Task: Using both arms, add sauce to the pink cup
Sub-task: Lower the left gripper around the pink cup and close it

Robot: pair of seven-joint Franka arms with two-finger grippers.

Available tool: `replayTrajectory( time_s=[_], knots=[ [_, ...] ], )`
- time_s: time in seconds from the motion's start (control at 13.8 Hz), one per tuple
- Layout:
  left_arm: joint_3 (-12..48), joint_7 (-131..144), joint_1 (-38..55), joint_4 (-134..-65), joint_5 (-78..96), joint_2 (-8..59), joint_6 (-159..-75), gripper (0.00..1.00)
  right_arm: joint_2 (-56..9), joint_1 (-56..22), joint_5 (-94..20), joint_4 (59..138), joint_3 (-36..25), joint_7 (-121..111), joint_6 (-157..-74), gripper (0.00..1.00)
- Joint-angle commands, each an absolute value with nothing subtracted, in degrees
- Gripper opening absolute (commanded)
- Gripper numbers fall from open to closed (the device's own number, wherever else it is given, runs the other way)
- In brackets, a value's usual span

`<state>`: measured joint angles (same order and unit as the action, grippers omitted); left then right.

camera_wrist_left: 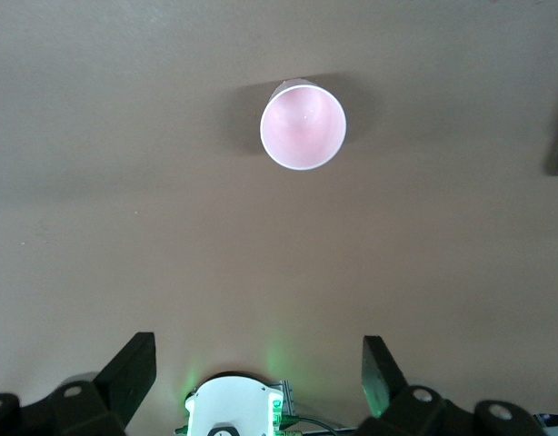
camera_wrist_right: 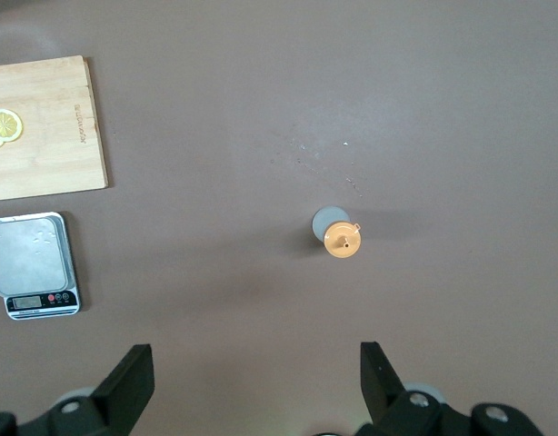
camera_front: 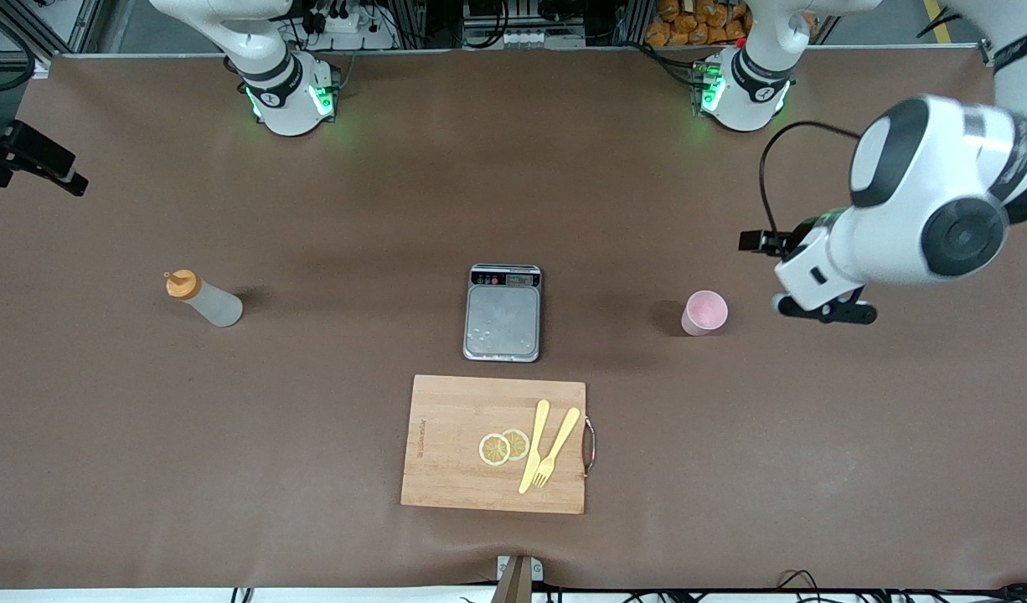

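The sauce bottle [camera_front: 203, 299], whitish with an orange cap, stands upright on the table toward the right arm's end. It also shows from above in the right wrist view [camera_wrist_right: 338, 234]. The pink cup [camera_front: 704, 312] stands upright and empty toward the left arm's end, and shows in the left wrist view [camera_wrist_left: 303, 124]. My left gripper [camera_front: 825, 312] hangs open and empty over the table beside the cup, toward the left arm's end; its jaws [camera_wrist_left: 258, 368] stand wide apart. My right gripper [camera_wrist_right: 256, 374] is open and empty, high over the table near the bottle; its fingers show at the left edge of the front view.
A grey scale [camera_front: 503, 312] lies mid-table between bottle and cup. A wooden cutting board [camera_front: 494, 444] nearer the front camera carries two lemon slices [camera_front: 503, 446] and a yellow knife and fork [camera_front: 547, 448]. My black right gripper juts in at the right arm's end.
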<state>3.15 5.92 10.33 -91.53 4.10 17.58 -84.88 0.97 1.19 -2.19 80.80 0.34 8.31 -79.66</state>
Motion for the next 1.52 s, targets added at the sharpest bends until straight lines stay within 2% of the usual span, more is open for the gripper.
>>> replayTrajectory(
  time_s=[0.0,0.43,0.65,1.01,1.3,1.45],
  knots=[
    [3.3,6.3,10.3,-92.6,4.1,18.6,-89.0,1.00,1.0,1.7,-1.4,80.7,0.7,7.5,-79.7,1.00],
    [4.0,7.2,10.5,-104.7,3.5,16.3,-103.2,1.00,-2.5,2.0,3.0,80.8,0.6,7.4,-79.8,1.00],
    [5.2,7.3,10.3,-111.3,3.6,14.2,-113.8,1.00,-3.9,3.1,3.5,80.9,0.6,8.3,-79.6,1.00],
    [5.3,7.3,10.0,-115.6,3.6,13.6,-121.0,1.00,-8.6,11.4,1.5,80.8,0.6,8.4,-79.4,1.00],
    [5.2,6.4,9.7,-122.6,3.5,12.0,-130.0,1.00,-9.7,16.7,1.3,80.9,0.6,8.4,-78.8,1.00],
    [5.2,6.1,9.0,-122.6,3.5,14.1,-132.3,1.00,-11.2,20.2,1.2,80.9,0.6,8.6,-77.3,1.00]
  ],
)
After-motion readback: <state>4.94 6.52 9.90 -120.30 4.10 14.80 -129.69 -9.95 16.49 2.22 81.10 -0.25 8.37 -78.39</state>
